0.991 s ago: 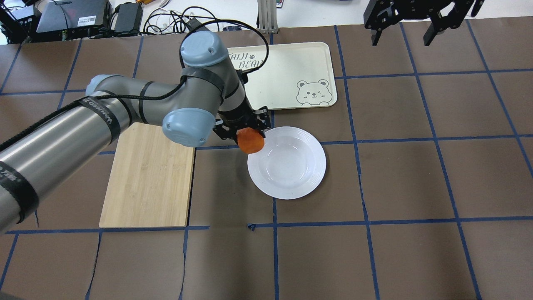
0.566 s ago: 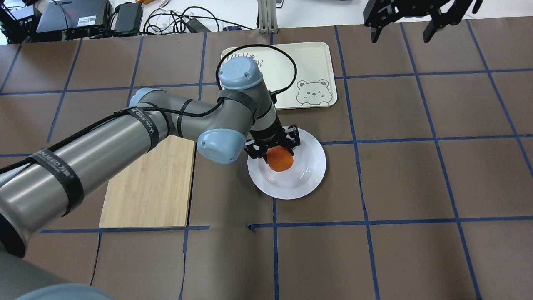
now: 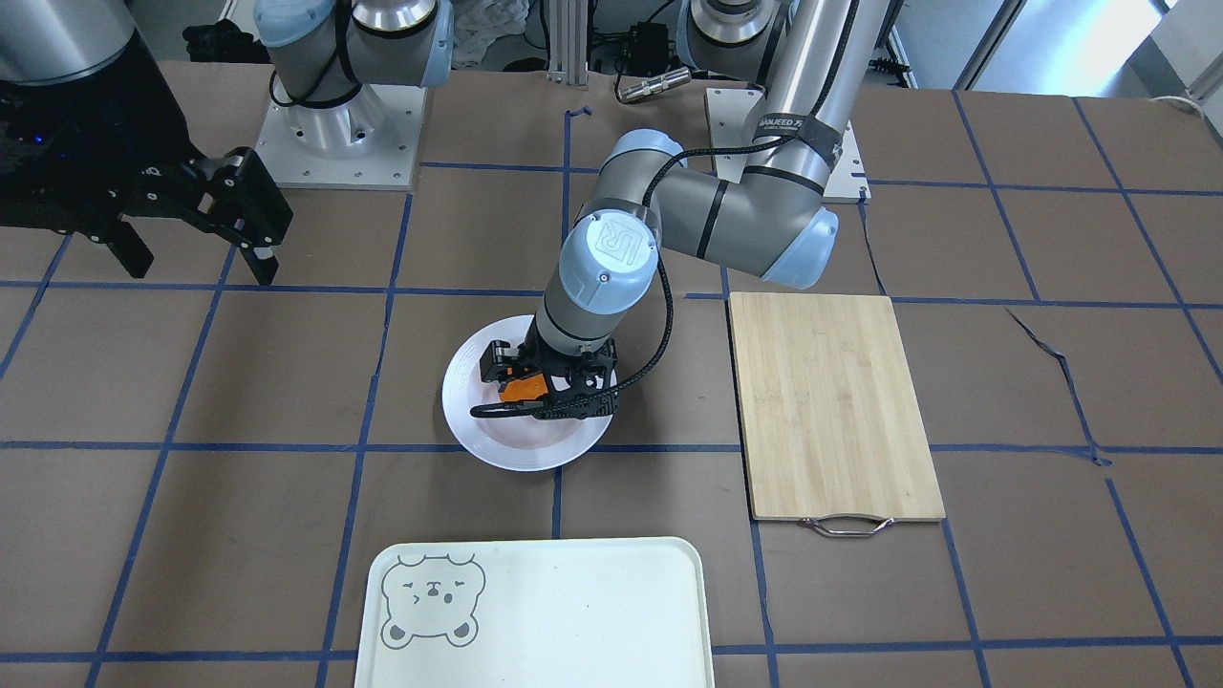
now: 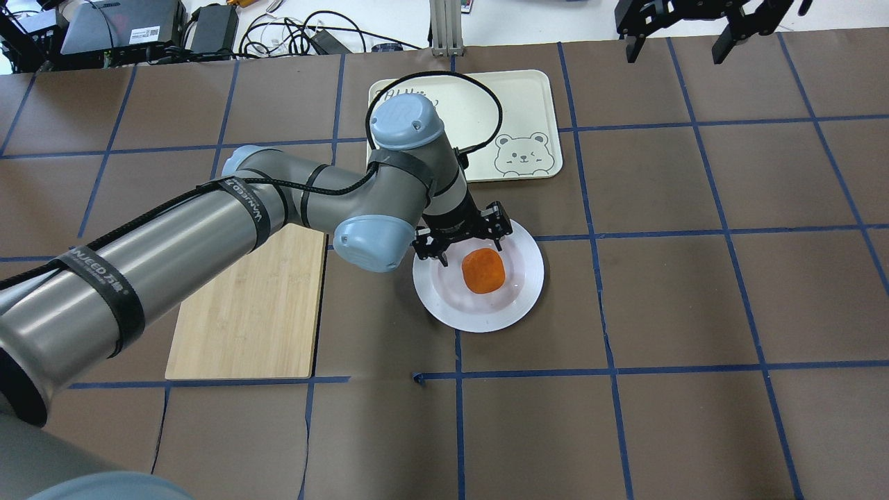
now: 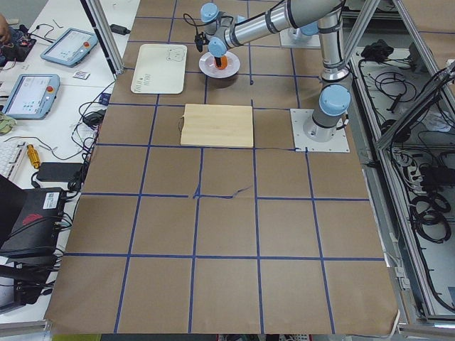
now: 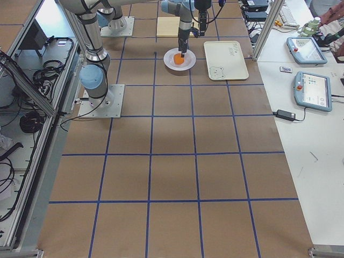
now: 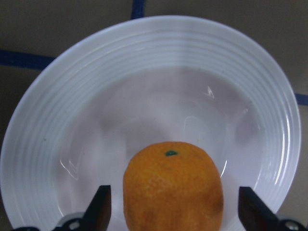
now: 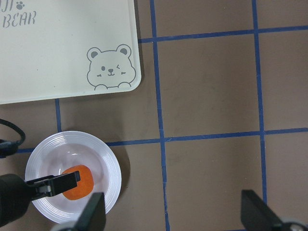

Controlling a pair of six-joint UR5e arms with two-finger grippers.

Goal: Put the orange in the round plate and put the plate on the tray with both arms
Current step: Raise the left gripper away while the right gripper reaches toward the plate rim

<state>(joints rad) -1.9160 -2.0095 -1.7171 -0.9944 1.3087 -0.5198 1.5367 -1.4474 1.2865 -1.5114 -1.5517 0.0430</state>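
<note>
So the small bright-orange fruit (image 4: 483,271) is sitting in the shallow well of the glossy white round plate with the ridged rim (image 4: 531,267), roughly in the middle, with its little green stem dot facing up. The left arm's black two-finger gripper (image 7: 175,211) is right down over it. Its fingers (image 7: 101,209) are spread wide on either side of the orange, and the wrist cam shows a clear gap on both sides, so it isn't gripping anything. The plate is on the brown paper table with the blue tape grid (image 4: 694,278), not on the big pale cream rectangular tray with the grey bear face (image 4: 514,104). That tray lies near the plate on the side away from the robot, not touching it, bear corner closest to it. A bamboo cutting board with a metal handle (image 4: 243,312) lies on the robot's left of the plate, partly under the left forearm in the overhead view. The right arm's black gripper (image 4: 677,42) hangs up high, well apart from all this, with its jaws wide and empty.
</note>
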